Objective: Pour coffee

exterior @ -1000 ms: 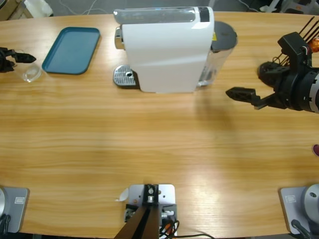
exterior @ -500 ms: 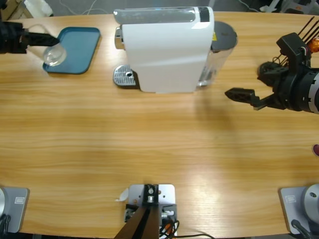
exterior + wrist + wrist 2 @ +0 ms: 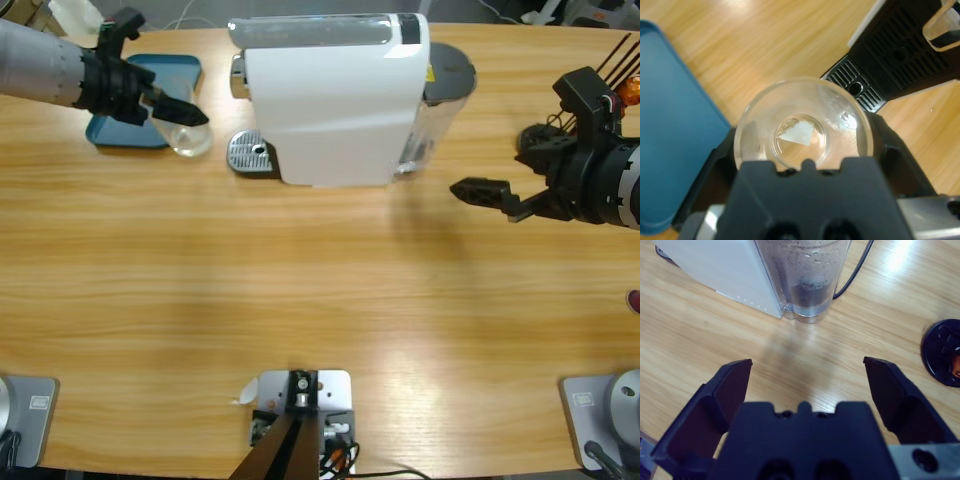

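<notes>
A white coffee machine [image 3: 335, 100] stands at the back middle of the table, its metal drip tray [image 3: 250, 153] sticking out on its left. My left gripper [image 3: 178, 115] reaches in from the upper left and is shut on a clear empty glass [image 3: 190, 135], held just left of the drip tray. In the left wrist view the glass [image 3: 802, 125] sits between the jaws of the left gripper [image 3: 802, 147], mouth toward the camera, with the drip tray [image 3: 860, 85] beyond it. My right gripper [image 3: 510, 165] hovers open to the right of the machine, holding nothing.
A blue tray [image 3: 170, 75] lies at the back left, partly under the left arm. The machine's water tank [image 3: 812, 275] and a black cable [image 3: 855, 270] face the right gripper [image 3: 807, 375]. A black round object [image 3: 945, 352] lies on the table to the right.
The left gripper took the glass from the table's left edge, lifted it and carried it right across the blue tray to beside the drip tray. The right arm stayed still.
</notes>
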